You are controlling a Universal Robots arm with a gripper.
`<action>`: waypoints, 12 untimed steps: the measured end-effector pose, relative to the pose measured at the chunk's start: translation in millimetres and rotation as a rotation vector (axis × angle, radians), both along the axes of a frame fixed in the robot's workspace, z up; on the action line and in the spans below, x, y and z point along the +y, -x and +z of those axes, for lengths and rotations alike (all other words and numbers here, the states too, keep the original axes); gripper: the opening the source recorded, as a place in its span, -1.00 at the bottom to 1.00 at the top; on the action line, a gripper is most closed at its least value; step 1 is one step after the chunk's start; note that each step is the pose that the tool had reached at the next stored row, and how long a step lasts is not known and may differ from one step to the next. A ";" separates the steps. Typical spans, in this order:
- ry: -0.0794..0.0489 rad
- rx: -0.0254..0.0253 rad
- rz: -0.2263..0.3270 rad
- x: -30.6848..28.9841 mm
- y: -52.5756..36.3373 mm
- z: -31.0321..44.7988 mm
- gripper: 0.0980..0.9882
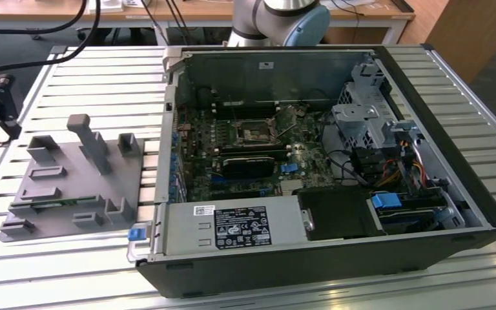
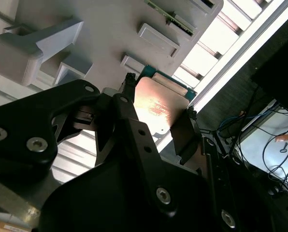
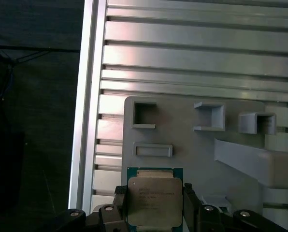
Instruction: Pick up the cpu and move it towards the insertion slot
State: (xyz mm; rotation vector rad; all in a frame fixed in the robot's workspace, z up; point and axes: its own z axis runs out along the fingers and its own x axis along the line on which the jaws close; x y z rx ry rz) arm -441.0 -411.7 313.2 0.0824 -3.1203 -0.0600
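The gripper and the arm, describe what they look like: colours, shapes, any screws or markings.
The gripper is matte black: broad, rounded linkage plates fastened with silver socket-head screws, ending in two narrow, flat black fingers. In the exterior view the arm is silvery grey and tubular, with a light blue cap on its joint.

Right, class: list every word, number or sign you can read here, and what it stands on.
On the power supply label: print too small to read.
On the case wall sticker: too small to read.
On the cpu: faint print, too blurred to read.
Nothing can be quoted.
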 end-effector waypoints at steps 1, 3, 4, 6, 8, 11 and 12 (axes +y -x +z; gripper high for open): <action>0.000 0.0001 0.000 0.0 0.0 0.8 0.00; 0.000 0.0000 0.000 0.0 0.0 2.5 0.00; 0.000 0.0000 0.000 0.0 0.0 3.2 0.00; 0.000 0.0000 0.000 0.0 0.0 5.0 0.00; 0.000 0.0001 0.000 0.0 0.0 7.0 0.00; 0.000 0.0001 0.000 0.0 0.0 9.6 0.00; 0.000 0.0000 0.000 0.0 0.0 10.4 0.00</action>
